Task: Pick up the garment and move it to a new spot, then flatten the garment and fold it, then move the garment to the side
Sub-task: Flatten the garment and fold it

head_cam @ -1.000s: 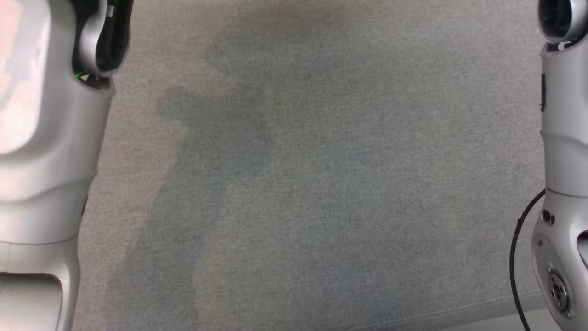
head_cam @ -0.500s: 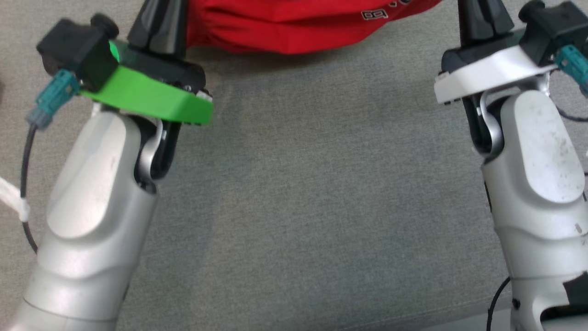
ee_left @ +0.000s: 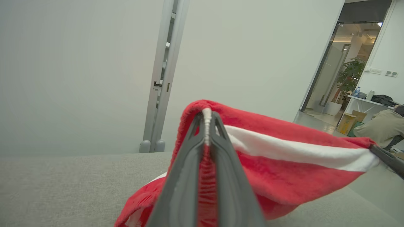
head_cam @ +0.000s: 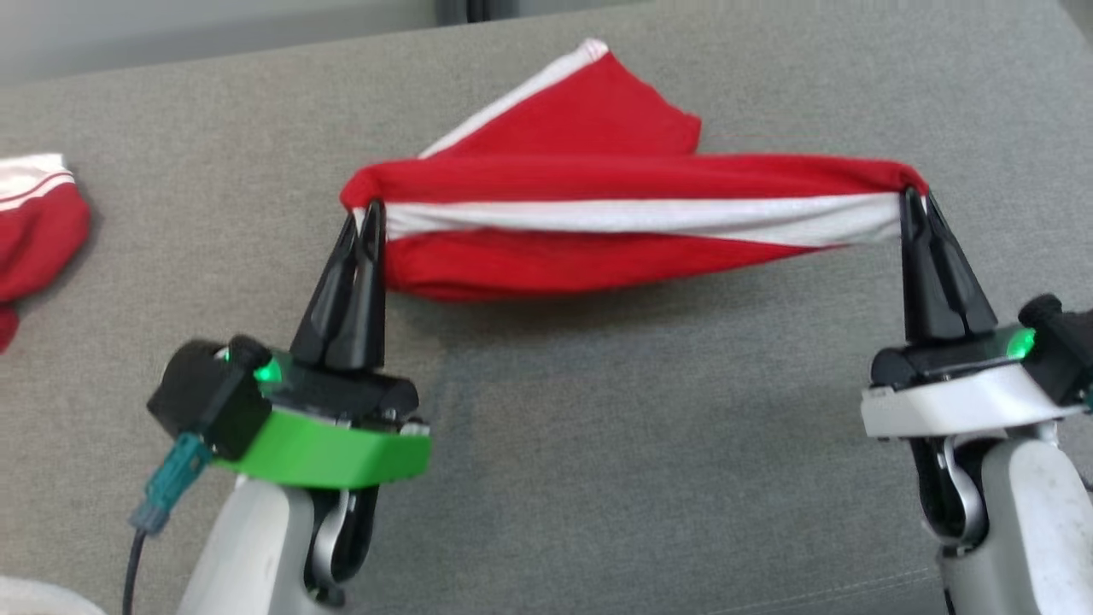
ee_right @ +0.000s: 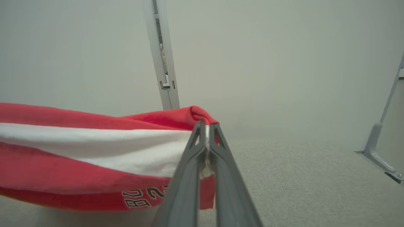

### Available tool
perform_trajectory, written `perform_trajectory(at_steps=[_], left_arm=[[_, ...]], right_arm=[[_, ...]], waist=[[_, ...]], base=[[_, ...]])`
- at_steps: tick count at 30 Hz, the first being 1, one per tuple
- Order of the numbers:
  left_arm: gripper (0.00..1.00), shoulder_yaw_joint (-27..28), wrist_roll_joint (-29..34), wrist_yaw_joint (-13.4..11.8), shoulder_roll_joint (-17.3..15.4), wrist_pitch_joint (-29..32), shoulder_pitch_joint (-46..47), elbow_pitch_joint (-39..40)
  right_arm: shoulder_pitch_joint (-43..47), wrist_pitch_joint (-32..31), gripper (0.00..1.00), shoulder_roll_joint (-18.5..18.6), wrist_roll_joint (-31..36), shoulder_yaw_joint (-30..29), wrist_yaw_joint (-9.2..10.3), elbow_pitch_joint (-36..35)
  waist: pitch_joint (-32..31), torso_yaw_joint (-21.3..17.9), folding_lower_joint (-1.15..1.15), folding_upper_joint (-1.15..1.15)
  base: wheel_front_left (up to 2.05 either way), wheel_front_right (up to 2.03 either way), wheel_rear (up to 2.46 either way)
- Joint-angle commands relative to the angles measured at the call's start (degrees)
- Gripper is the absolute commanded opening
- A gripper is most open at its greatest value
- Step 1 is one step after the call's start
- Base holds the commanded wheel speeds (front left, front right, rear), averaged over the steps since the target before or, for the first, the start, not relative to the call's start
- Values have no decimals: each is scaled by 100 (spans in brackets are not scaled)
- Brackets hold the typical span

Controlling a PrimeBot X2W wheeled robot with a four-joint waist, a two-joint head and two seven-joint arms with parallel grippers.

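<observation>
The red and white garment [head_cam: 598,248] is stretched out above the middle of the grey desk [head_cam: 640,444]. The left tool [head_cam: 363,218] is pinched tight on the garment's left end, and the right tool [head_cam: 914,201] is pinched tight on its right end. Another red cloth [head_cam: 34,231] lies at the desk's left edge.

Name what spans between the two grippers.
The red garment, pinched at one end by the left gripper, at the other by the right gripper; head view.
</observation>
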State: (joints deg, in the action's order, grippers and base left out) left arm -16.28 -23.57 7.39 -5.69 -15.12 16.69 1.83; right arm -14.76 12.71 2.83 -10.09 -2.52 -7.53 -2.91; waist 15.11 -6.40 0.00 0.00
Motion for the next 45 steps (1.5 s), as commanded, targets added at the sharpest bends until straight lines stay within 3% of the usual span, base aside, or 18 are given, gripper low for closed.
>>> perform_trajectory(at_steps=[1, 7, 13, 22, 29, 37, 43, 44, 45], left_arm=[[0, 60, 26, 16, 43, -3, -295, 149], [0, 159, -24, 16, 160, -4, -1254, 528], [0, 45, -113, 17, 235, -4, -1486, 294], [0, -163, -918, -160, 272, -4, -930, -577], [0, -714, -1341, -403, 272, -4, -96, -1175], [0, -1125, -1826, -793, 273, -3, 589, -1498], [0, -1449, -2039, -938, 272, -4, 886, -1695], [0, -1523, -2013, -927, 273, -4, 949, -1757], [0, -1598, -2000, -926, 273, -4, 1001, -1842]], right_arm=[[254, -96, 0, 16, -232, 0, 8, -194], [854, -488, 0, 15, -237, -59, 8, -840], [857, -723, 0, 14, 200, -136, 7, -652], [-346, -991, 0, 37, 610, 35, 8, 695], [-1794, -1161, 0, 407, 867, 254, 8, 2130], [-3083, -1010, 0, 727, 1051, 459, 8, 3734], [-3758, -808, 0, 828, 1112, 564, 8, 4712], [-3843, -772, 5, 834, 1130, 571, 8, 4840], [-3945, -716, 25, 833, 1143, 572, 8, 4993]], waist=[[-389, 9, 0, 0], [-629, 26, 0, 0], [-583, 286, 0, 0], [-15, 919, 0, 0], [479, 1345, 0, 0], [872, 1667, 0, 0], [1011, 1755, 0, 0], [1023, 1759, 0, 0], [1034, 1760, 0, 0]], base=[[0, 0, 0], [0, 0, 0], [0, 0, 0], [0, 0, 0], [0, 0, 0], [0, 0, 0], [0, 0, 0], [0, 0, 0], [0, 0, 0]])
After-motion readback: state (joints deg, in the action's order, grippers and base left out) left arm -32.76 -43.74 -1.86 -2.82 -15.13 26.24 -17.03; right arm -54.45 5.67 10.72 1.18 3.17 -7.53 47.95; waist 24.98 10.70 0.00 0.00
